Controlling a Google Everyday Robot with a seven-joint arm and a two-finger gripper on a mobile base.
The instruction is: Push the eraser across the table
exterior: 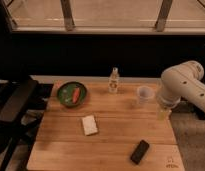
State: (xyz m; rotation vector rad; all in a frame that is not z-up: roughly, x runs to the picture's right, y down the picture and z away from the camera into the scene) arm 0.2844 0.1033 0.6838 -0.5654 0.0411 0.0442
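Near the front right corner of the table [111, 112] you will find the eraser [140, 152], a flat black block lying at a slant on the wood. It sits just left of the small dark logo mark [170, 163], and nothing touches it.

Toward the middle of the table lies a white block [89, 125], well apart from the eraser and up to its left. At the back left you have a green plate [66, 90] with an orange carrot [76, 94] on it. A small clear bottle [113, 80] stands upright at the back edge near the centre. A clear cup [143, 94] stands to its right.

Your white arm [183, 85] comes in from the right side and bends downward. The gripper [163, 114] hangs at the right edge of the table, just beside the cup and well apart from the eraser. You cannot tell whether it is spread or pressed together, and it looks to hold nothing. A black chair [16, 102] stands off the left side of the table.
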